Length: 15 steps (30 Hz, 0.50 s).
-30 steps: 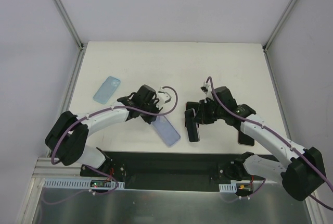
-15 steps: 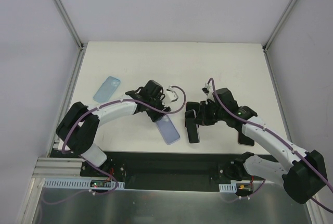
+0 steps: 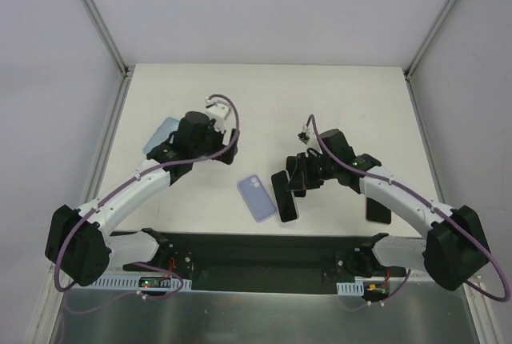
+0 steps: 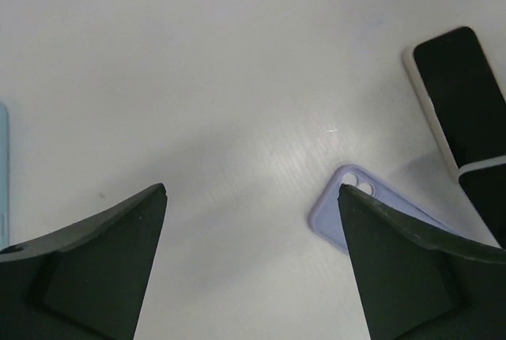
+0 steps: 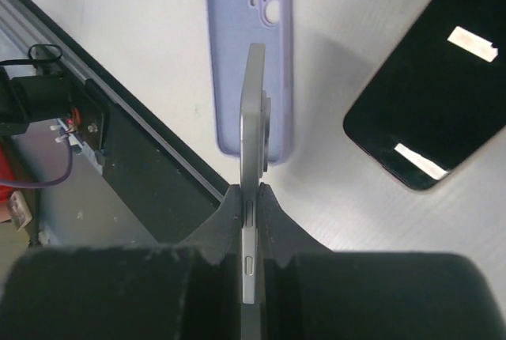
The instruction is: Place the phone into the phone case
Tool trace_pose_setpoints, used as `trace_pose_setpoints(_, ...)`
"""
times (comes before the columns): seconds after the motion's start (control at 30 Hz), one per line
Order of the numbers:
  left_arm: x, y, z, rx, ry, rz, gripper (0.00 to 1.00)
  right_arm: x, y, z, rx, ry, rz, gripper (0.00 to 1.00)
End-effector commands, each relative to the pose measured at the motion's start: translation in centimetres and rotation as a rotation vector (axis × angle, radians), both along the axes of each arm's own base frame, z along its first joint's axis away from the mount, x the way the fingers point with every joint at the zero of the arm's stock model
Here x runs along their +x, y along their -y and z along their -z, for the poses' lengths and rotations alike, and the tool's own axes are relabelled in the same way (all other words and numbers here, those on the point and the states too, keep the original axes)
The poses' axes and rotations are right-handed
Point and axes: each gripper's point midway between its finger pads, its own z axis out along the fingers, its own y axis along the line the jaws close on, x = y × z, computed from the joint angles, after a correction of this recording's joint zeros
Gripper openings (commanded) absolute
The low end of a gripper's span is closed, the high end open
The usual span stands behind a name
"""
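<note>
The lilac phone case lies flat on the table near its front edge, hollow side up, with its camera holes at the far end. My right gripper is shut on a silver-edged phone, which shows edge-on in the right wrist view and overlaps the case's near end. From above, the phone hangs just right of the case. My left gripper is open and holds nothing, up and to the left of the case.
A light blue case lies at the table's left, partly under my left gripper. A second dark phone lies by my right forearm, and a dark phone shows in the right wrist view. The black front rail runs close below the lilac case.
My left gripper has opened, let go of the lilac case and pulled back up and to the left. My right gripper has carried the phone left, closer to the case.
</note>
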Motion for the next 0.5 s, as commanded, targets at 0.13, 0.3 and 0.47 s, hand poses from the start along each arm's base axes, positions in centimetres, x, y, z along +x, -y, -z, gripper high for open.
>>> trace_pose_setpoints(0.13, -3.9, -2.3, 4.7, -0.530, -0.559, -0.220, 0.15, 2.3, -5.7, -4.4, 0.197, 0.014, -0.133, 0.01)
trace_pose_setpoints(0.3, -7.0, -1.7, 8.8, -0.569, -0.723, -0.262, 0.00, 3.0, -7.6, -3.3, 0.181, -0.028, -0.183, 0.02)
trace_pose_setpoints(0.47, -7.6, -1.4, 10.5, -0.571, -0.763, -0.278, 0.00, 3.6, -8.7, -0.9, 0.112, -0.070, -0.210, 0.02)
